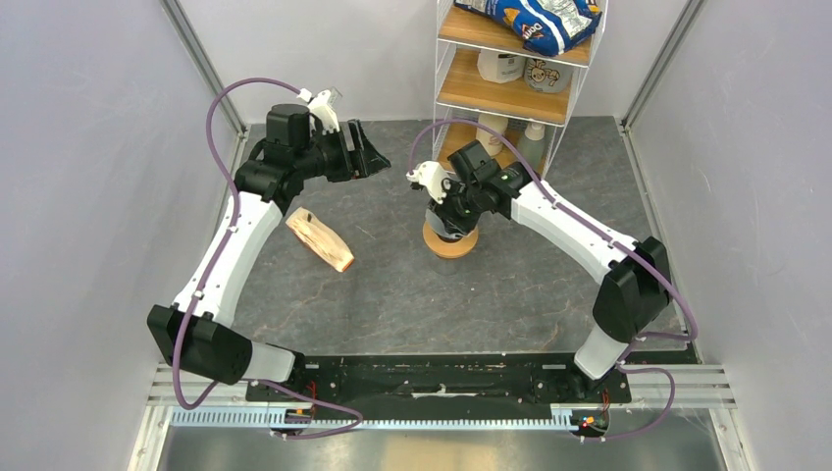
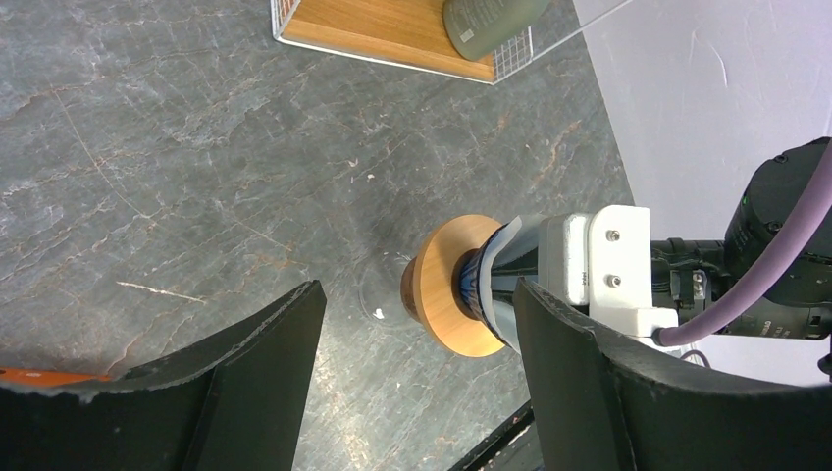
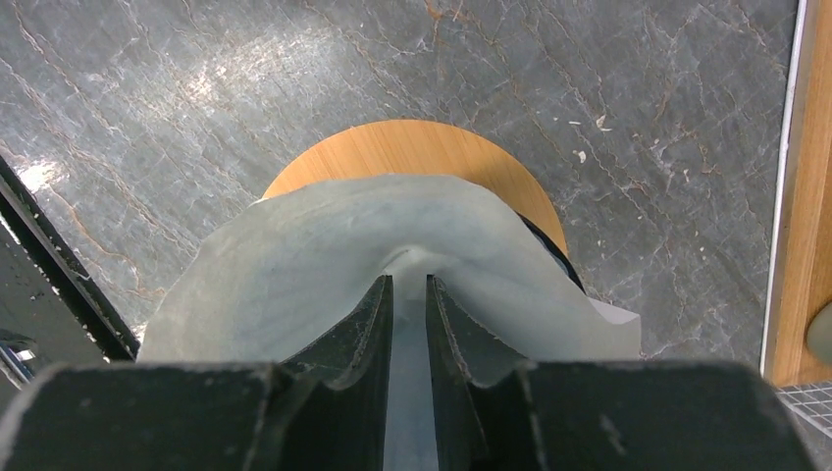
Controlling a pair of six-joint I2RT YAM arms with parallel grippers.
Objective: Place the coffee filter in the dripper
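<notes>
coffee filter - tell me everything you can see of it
The coffee filter is thin white paper, slightly translucent, its rim flaring wide and curving. The right gripper pinches a fold of it between nearly closed fingers. It lies over the mouth of the dark blue dripper, which stands on the wooden ring. Its point is hidden.

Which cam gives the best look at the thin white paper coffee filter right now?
Right wrist: the thin white paper coffee filter fills the frame, pinched in the right claw above the flat orange-brown ring. Left wrist shows only a side-on sliver by the dark blue ribbed dripper. Top external: partly hidden under that claw.
</notes>
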